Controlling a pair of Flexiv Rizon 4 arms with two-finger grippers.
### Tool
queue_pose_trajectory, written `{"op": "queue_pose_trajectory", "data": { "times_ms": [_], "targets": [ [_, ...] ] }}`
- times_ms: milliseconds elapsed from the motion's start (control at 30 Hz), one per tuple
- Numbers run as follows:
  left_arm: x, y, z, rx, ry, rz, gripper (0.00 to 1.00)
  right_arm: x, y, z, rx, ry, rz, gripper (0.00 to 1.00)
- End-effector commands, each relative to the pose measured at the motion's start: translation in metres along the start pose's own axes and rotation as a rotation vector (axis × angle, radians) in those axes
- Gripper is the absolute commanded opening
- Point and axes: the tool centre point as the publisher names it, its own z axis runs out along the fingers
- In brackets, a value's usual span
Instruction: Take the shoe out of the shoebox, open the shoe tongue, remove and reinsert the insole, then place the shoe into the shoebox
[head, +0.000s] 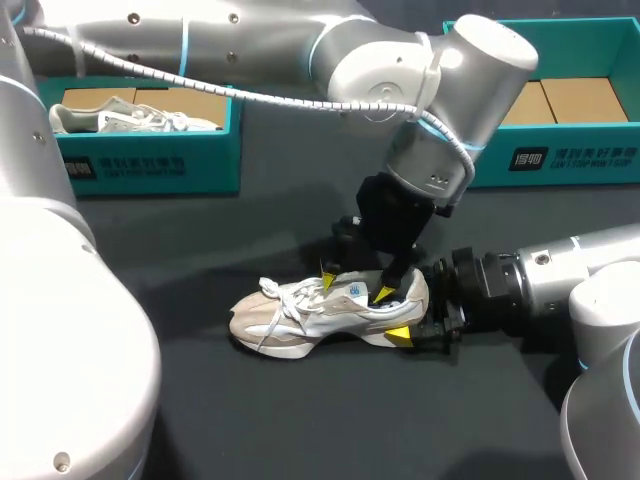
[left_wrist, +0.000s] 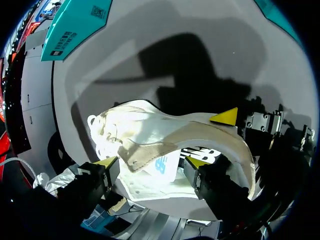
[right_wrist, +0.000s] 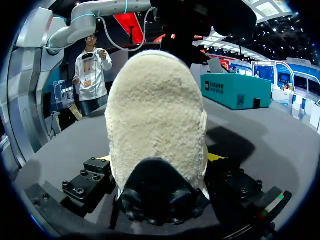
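One cream-and-white laced shoe (head: 300, 315) stands on its sole on the dark worktop (head: 300, 420), toe to the left. Of two teal boxes behind it, the left shoebox (head: 150, 160) holds a second white shoe (head: 130, 118). The left tool (head: 356, 288) reaches for its tongue (left_wrist: 160, 162) from above, the right tool (right_wrist: 160, 160) clamps its heel (right_wrist: 155, 115), and the right shoebox (head: 570, 155) stands behind the heel

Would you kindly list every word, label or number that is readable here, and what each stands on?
Left shoebox, front wall, white print: too small to read.
Right shoebox, front wall, white sign and print: too blurred to read.
Shoe, tongue tag, blue logo: not legible.
Nothing can be quoted with confidence.
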Motion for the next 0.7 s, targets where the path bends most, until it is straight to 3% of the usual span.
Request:
{"op": "queue_pose_trajectory", "data": {
  "times_ms": [33, 200, 533, 700],
  "targets": [
    [0.001, -0.005, 0.004, -0.033, -0.028, -0.002, 0.82, 0.001, 0.001, 0.0, 0.003, -0.001, 0.0, 0.0],
    [-0.005, -0.004, 0.008, -0.081, -0.08, 0.017, 0.82, 0.001, 0.001, 0.0, 0.003, -0.001, 0.0, 0.0],
    [-0.013, 0.003, 0.005, -0.096, -0.094, 0.04, 0.52, 0.001, 0.001, 0.0, 0.003, -0.001, 0.0, 0.0],
    [-0.017, 0.007, 0.001, -0.088, -0.083, 0.051, 0.46, 0.001, 0.001, 0.0, 0.003, -0.001, 0.0, 0.0]
  ]
}}
